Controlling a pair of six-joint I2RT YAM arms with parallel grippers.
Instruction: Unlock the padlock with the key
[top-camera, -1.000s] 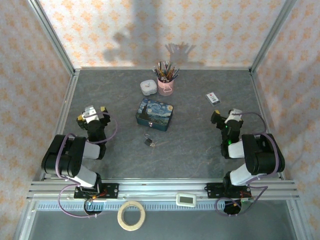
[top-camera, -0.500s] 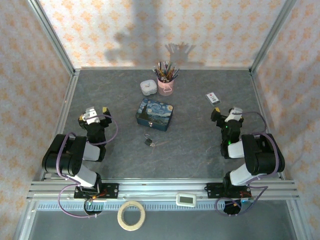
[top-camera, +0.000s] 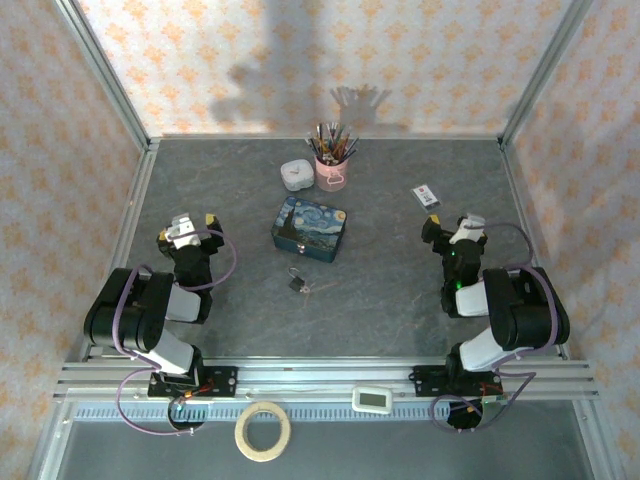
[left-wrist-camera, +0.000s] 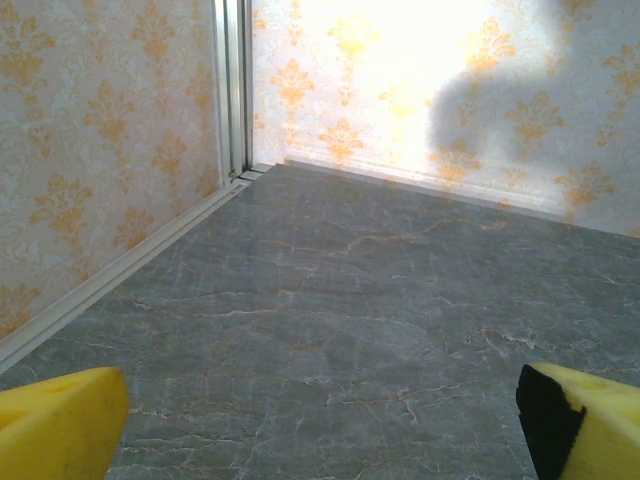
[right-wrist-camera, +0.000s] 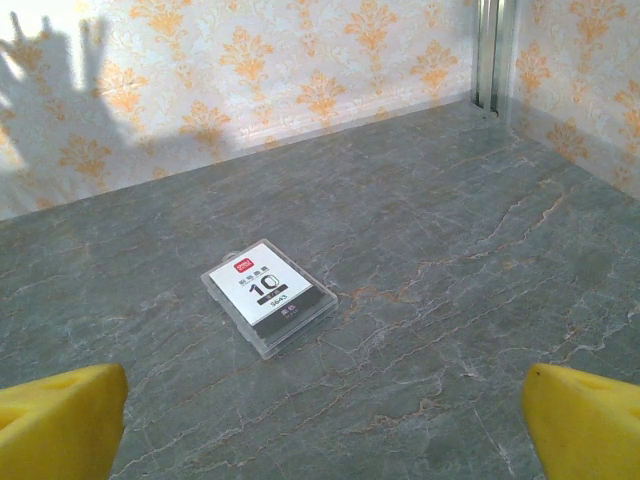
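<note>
The tiny dark padlock (top-camera: 296, 281) with its thin shackle lies on the grey table in the middle of the top view, just in front of the blue tin. The slim pale key (top-camera: 318, 288) lies right beside it on the right. My left gripper (top-camera: 188, 227) stands open at the left, well apart from the padlock, its yellow fingertips (left-wrist-camera: 60, 425) spread wide over bare table. My right gripper (top-camera: 456, 229) stands open at the right, its yellow fingertips (right-wrist-camera: 585, 415) wide apart and nothing between them.
A blue starry-night tin (top-camera: 309, 229) sits behind the padlock. A pink cup of brushes (top-camera: 331, 166) and a small white object (top-camera: 294, 175) stand at the back. A clear card case (right-wrist-camera: 268, 297) lies ahead of the right gripper. A tape roll (top-camera: 263, 430) lies below the rail.
The key still lies just right of the padlock, as one second ago. Both arms stay almost still.
</note>
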